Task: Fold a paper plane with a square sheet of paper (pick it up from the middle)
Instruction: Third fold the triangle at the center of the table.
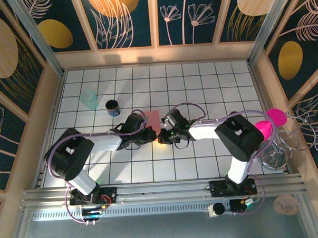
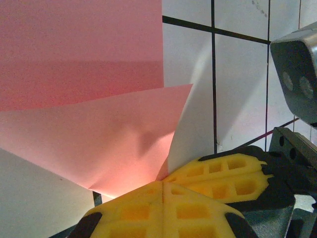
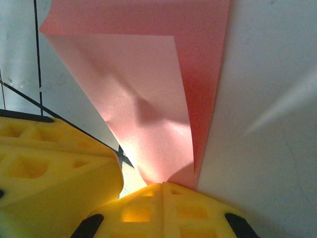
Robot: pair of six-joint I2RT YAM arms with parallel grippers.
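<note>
The salmon-pink square sheet of paper (image 1: 152, 119) lies mid-table, its near part bent upward. In the left wrist view a flap of the sheet (image 2: 99, 139) rises off the flat layer and narrows to a point at my left gripper (image 2: 163, 182), whose yellow jaws are shut on it. My right gripper (image 3: 163, 184) pinches the same curled flap (image 3: 143, 114), jaws shut. From above, the left gripper (image 1: 152, 135) and the right gripper (image 1: 163, 135) meet tip to tip at the sheet's near edge. The right gripper's fingers (image 2: 233, 173) press beside the left's. A paper plane is out of view.
A pale teal cup (image 1: 88, 99) and a dark blue cup (image 1: 112, 107) stand at the back left. At the right edge, two magenta discs (image 1: 275, 115) sit above a wire stand (image 1: 279, 150). Wooden walls border the tiled table (image 1: 199, 80).
</note>
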